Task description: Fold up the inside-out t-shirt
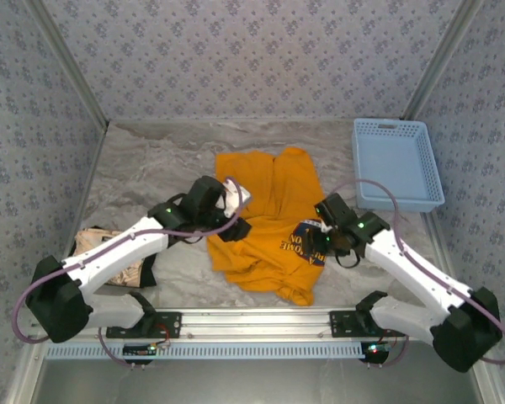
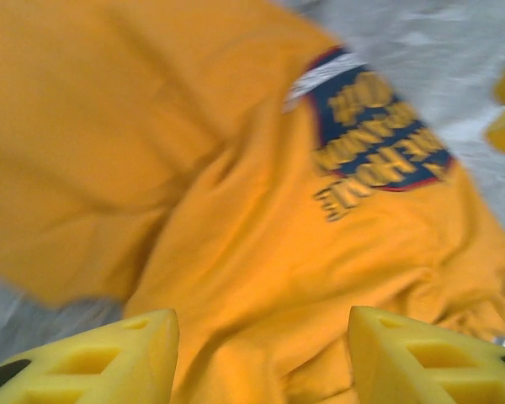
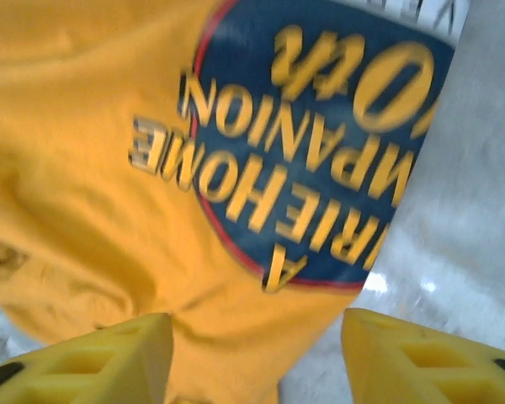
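The left hand (image 2: pixel 261 358) and right hand (image 3: pixel 257 358) hover part-open and empty over the limp, light orange t-shirt (image 1: pixel 261 244), probably best pinched along its edges.

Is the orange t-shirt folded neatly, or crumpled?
Crumpled: the t-shirt lies in an uneven, wrinkled heap, with no straight folded edges.

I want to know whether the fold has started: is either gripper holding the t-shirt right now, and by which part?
Nothing is held. The left gripper and the right gripper both stand open over the t-shirt, jaws apart with no cloth pinched between them.
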Tool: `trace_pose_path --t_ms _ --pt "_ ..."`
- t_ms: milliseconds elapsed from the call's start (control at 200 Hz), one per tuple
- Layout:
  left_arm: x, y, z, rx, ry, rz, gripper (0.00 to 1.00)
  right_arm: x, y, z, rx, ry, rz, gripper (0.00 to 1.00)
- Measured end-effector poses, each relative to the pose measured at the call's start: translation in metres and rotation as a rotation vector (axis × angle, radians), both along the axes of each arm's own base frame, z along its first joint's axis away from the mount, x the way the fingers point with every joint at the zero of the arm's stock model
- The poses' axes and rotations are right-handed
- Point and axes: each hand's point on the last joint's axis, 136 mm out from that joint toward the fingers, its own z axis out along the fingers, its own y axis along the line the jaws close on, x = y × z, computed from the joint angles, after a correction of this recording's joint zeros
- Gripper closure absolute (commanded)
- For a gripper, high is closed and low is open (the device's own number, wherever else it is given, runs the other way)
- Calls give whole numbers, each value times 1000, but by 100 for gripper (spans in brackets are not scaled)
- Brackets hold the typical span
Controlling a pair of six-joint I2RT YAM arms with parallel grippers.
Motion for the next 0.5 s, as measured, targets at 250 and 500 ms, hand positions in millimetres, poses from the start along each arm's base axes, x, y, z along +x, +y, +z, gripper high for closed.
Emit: trace_pose_path --t_ms 250,500 --pt "-57 -34 -32 5 -105 -408 45 -78 8 -52 0 188 89 43" --pt "-97 -45 -76 141 -71 -634 48 -77 21 -61 22 162 90 64"
